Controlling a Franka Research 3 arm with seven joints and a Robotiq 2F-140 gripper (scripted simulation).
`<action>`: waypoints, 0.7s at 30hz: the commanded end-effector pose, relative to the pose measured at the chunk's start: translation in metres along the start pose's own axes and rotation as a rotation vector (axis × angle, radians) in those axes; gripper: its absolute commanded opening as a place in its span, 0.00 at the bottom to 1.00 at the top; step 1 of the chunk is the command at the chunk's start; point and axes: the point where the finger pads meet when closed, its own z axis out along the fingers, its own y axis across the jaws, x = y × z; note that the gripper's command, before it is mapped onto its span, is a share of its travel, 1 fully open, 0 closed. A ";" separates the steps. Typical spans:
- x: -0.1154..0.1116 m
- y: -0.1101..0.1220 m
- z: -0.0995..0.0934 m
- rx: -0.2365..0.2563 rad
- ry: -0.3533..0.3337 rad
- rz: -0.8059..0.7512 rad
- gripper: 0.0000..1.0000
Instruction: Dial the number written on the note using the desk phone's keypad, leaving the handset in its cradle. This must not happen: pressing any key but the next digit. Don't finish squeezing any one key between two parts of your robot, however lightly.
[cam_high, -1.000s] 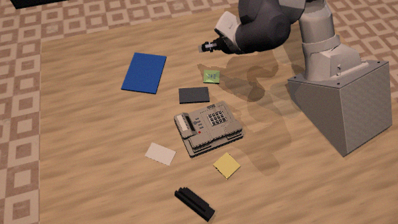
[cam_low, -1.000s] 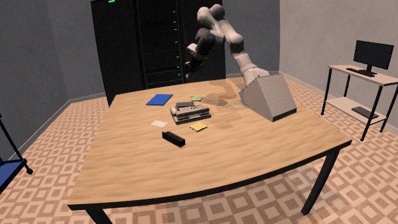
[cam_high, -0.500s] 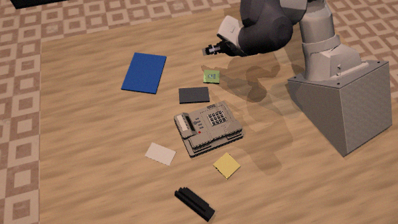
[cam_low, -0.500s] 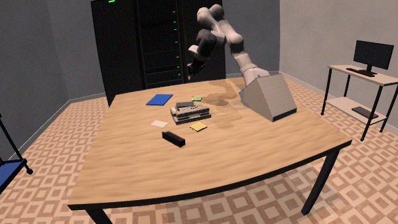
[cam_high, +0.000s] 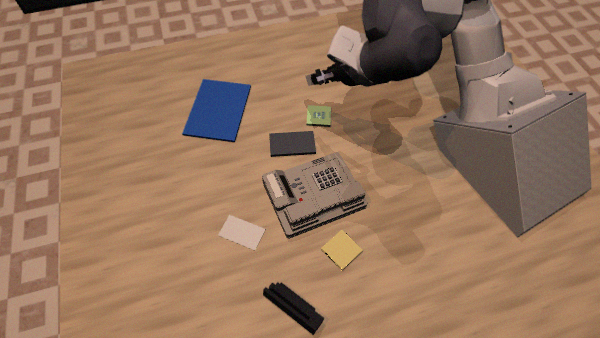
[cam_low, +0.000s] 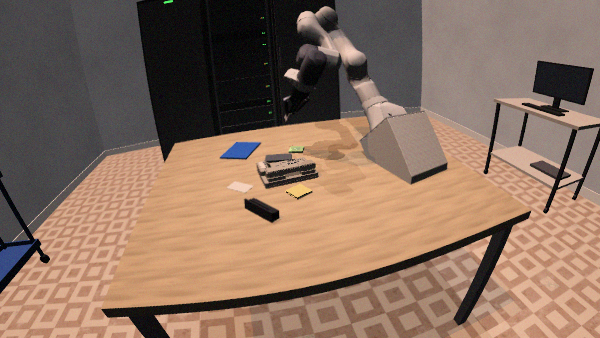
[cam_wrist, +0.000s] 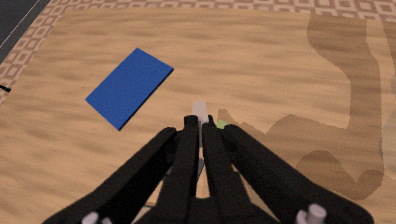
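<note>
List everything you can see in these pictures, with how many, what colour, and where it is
Desk phone: one, grey, mid-table, handset in its cradle.
Green note: one, beyond the phone.
Dark grey pad: one, between note and phone.
Blue sheet: one, far left of the group.
White card: one, left of the phone's front.
Yellow note: one, before the phone.
Black block: one, nearest the front edge.
Table: one, wooden.
Server cabinet: one, black, behind.
Side desk: one, with monitor.
Arm: one, white, on grey base.
Gripper: one, black, shut, empty, above the table.

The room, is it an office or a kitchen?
Likely an office or server room: a desk phone on a wooden table, tall black server racks, and a monitor on a side desk.
</note>
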 end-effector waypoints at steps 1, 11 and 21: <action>-0.001 0.001 0.000 -0.003 -0.005 -0.021 0.00; -0.018 0.016 -0.001 -0.020 -0.042 -0.150 0.00; -0.018 0.016 -0.001 -0.020 -0.042 -0.150 0.00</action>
